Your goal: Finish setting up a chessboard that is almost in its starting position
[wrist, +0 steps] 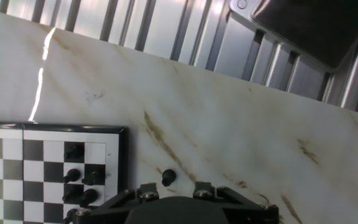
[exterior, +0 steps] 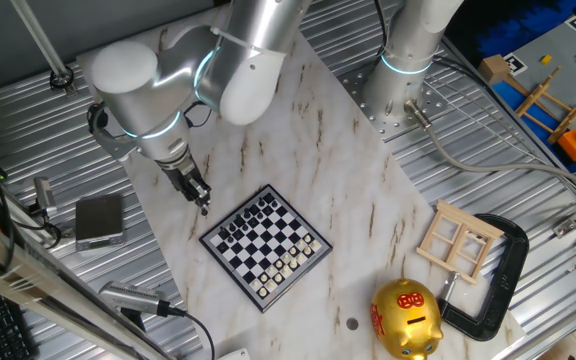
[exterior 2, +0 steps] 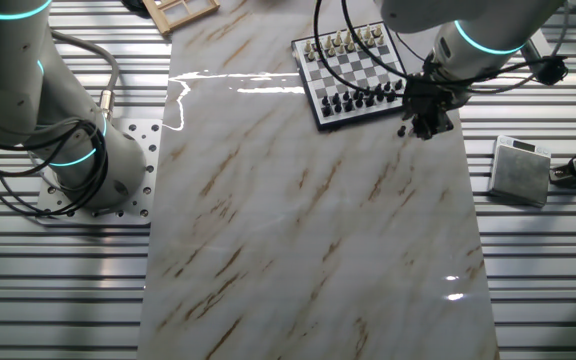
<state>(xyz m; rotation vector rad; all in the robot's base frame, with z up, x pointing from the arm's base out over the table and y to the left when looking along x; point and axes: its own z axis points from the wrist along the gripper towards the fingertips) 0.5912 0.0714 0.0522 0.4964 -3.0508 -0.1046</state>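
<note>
Hand view shows a small black piece (wrist: 168, 177) standing on the marble table (wrist: 229, 118), just beside the corner of the chessboard (wrist: 17, 155). From one fixed view, the gripper (exterior: 202, 203) hangs above the table near the board's black side. Its fingers are partly open. A gold piggy bank (exterior: 406, 318) and a wooden window frame (exterior: 459, 240) sit further away.
</note>
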